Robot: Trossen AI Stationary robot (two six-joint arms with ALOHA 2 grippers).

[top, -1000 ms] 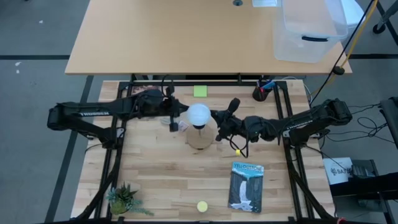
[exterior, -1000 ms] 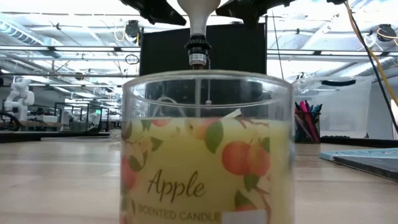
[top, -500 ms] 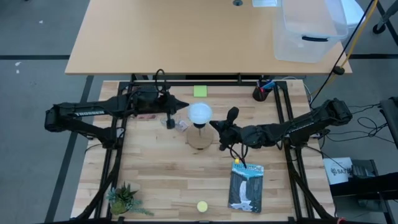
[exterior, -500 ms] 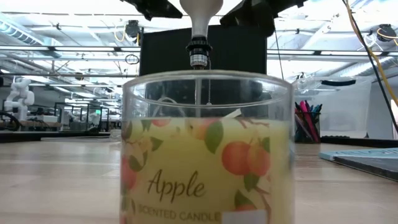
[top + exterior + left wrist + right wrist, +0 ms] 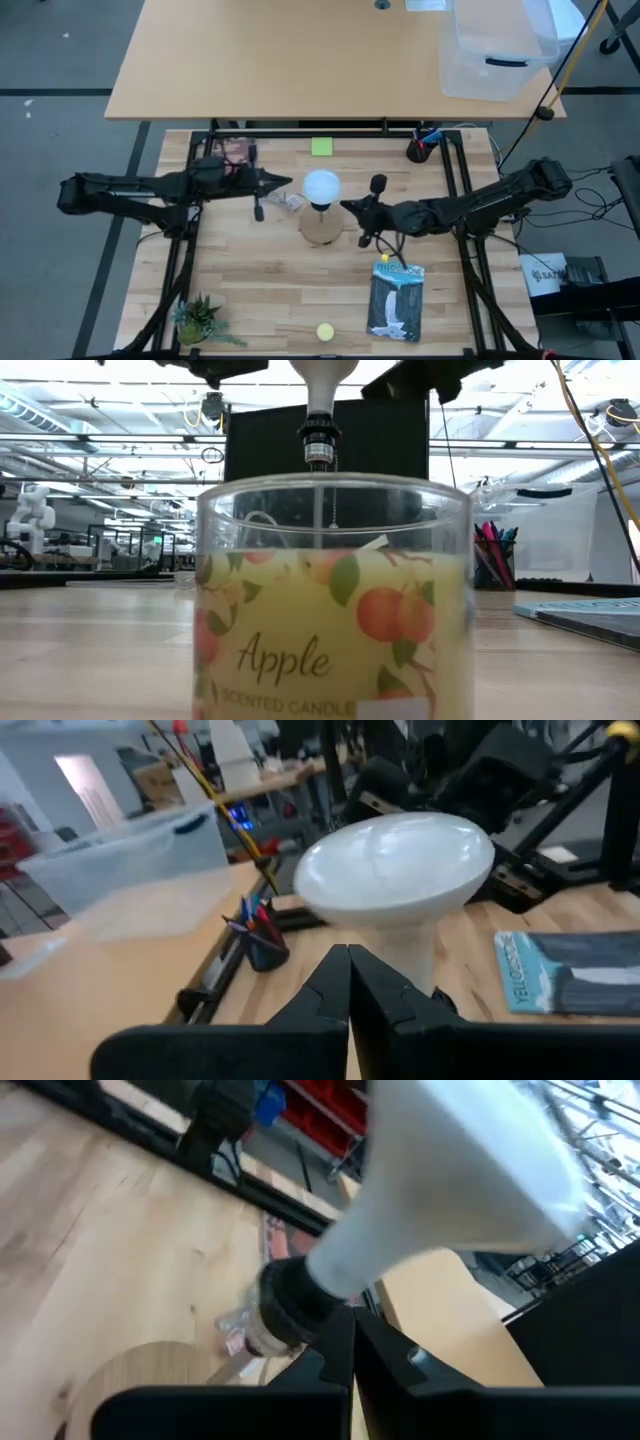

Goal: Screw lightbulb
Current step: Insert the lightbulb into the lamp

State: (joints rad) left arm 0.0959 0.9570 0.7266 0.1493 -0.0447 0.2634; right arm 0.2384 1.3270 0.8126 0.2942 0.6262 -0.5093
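the lightbulb (image 5: 321,185) has a smooth white rounded dome over a pale tapered neck, and its dark ribbed screw end sits in the black socket of a round wooden base (image 5: 321,222) near the middle of the pale plank-grained desk (image 5: 260,290); in the low view the neck (image 5: 319,390) stands upright above a glass jar candle (image 5: 333,600) printed with apples and leaves. the left gripper (image 5: 283,181) lies just beside the dome on its left, apart from it, its dark jaws pressed together to a point and gripping nothing; the left wrist view shows those closed tips (image 5: 349,982) with the glossy dome (image 5: 395,865) just beyond them. the right gripper (image 5: 350,207) is held high above the desk on the bulb's right, near it, jaws likewise brought together and empty, as the right wrist view shows with the bulb's neck (image 5: 400,1230) and screw end close ahead. a crinkled clear wrapper (image 5: 292,203) lies between the left gripper and the base. a glossy book (image 5: 395,299) lies flat toward the front right, the yellow candle (image 5: 325,331) near the front edge, a spiky potted plant (image 5: 197,322) at the front left, and a green square note (image 5: 321,147) at the back.
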